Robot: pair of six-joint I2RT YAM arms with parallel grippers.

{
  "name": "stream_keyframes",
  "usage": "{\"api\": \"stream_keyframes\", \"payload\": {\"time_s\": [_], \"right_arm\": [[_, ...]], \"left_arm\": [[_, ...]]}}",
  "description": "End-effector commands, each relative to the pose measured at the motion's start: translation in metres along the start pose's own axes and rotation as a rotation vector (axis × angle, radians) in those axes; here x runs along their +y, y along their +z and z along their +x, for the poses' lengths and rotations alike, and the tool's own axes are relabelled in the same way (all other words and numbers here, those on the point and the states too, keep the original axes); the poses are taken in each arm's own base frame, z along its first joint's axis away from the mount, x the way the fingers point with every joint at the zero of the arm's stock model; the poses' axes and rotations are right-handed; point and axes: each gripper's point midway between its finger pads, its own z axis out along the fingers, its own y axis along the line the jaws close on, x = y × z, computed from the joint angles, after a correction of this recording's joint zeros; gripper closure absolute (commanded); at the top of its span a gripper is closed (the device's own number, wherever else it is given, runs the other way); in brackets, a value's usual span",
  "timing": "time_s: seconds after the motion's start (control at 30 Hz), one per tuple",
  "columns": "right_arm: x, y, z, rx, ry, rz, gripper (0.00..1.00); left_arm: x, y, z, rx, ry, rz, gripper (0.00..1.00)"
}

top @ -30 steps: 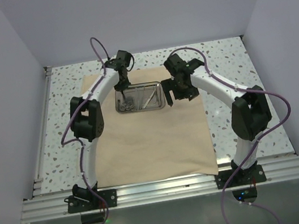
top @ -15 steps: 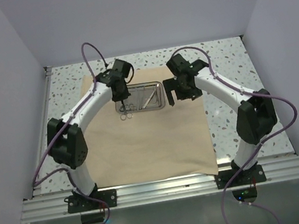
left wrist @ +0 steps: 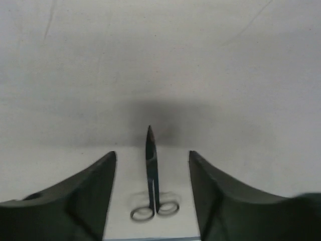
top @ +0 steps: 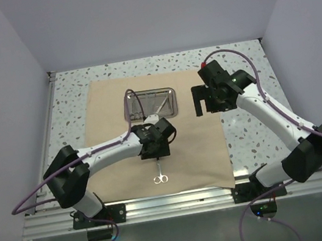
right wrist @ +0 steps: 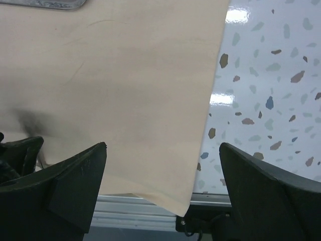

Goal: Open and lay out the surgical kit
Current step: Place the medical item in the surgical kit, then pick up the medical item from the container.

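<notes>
Currently the cloth lies open and flat on the worktop. One pair of scissors is laid out near the cloth's 6 o'clock edge, and the left tool hovers over it, wide and empty. The tray at 12 o'clock holds several instruments, judged not yet laid out. The right tool, wide and empty, hangs over the cloth's 3 o'clock edge.

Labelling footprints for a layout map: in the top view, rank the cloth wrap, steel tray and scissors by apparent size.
1. cloth wrap, by far the largest.
2. steel tray.
3. scissors, the smallest.
All lie at table level, so nearness barely matters.
</notes>
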Motion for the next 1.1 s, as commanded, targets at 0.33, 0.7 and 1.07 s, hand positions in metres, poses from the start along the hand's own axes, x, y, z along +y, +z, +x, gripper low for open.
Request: {"api": "stream_keyframes", "payload": {"time_s": [0.33,0.7,1.07], "right_arm": [[-0.007,0.006,0.018,-0.007,0.002,-0.013,0.02],[0.018,0.037,-0.003,0.023,-0.039,-0.054,0.02],[0.008,0.048,0.007,0.074,-0.047,0.008,0.02]], "left_arm": [[-0.016,-0.049,-0.165,-0.252,-0.086,-0.004,0.07],[0.015,0.041,-0.31,-0.276,-0.091,-0.077,0.25],[0.055,0.091,-0.318,-0.246,-0.134,-0.102,0.43]]}}
